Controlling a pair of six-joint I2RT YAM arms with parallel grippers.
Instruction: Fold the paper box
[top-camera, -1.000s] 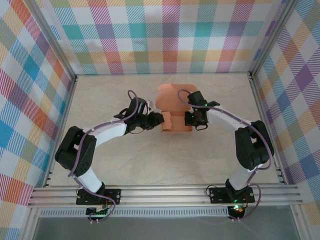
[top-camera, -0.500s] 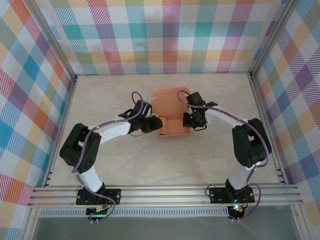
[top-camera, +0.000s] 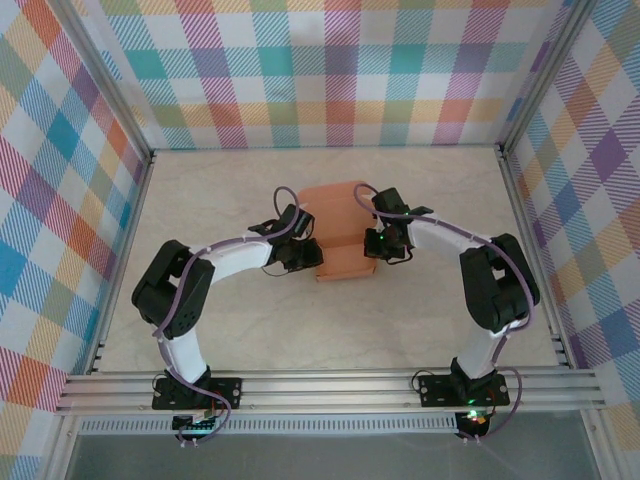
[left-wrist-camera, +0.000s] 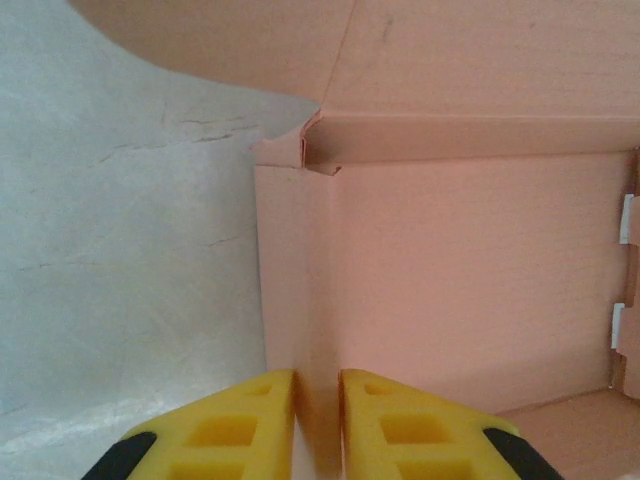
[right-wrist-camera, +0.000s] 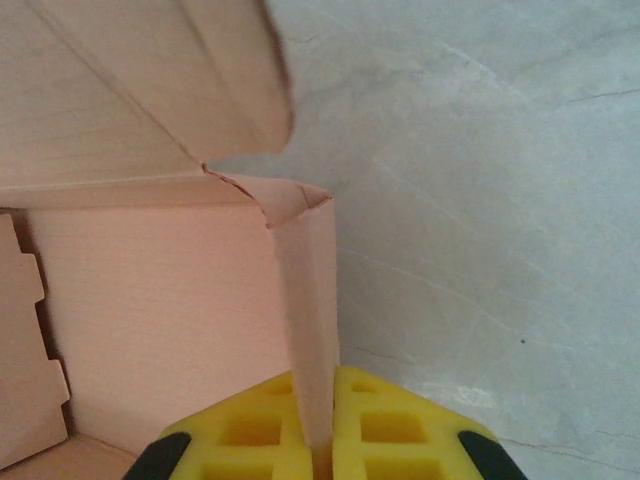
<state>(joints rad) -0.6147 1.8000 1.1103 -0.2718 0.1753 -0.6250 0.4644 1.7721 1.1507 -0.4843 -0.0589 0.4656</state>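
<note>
Left tool (left-wrist-camera: 318, 375): yellow fingers (left-wrist-camera: 235, 425) still part open around the left side wall of the paper box (top-camera: 340, 235). Right tool (right-wrist-camera: 318, 372): clamped on the opposite wall. Box: salmon card, between both tools, open side up, long axis crosswise to the line joining the tools, flap beyond them. Beneath: pale marbled bench (top-camera: 430, 320).

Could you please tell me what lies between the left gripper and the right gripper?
In the top view, the paper box lies between the left gripper and the right gripper; the right one pinches one side wall, the left one is still part open around the other.
</note>
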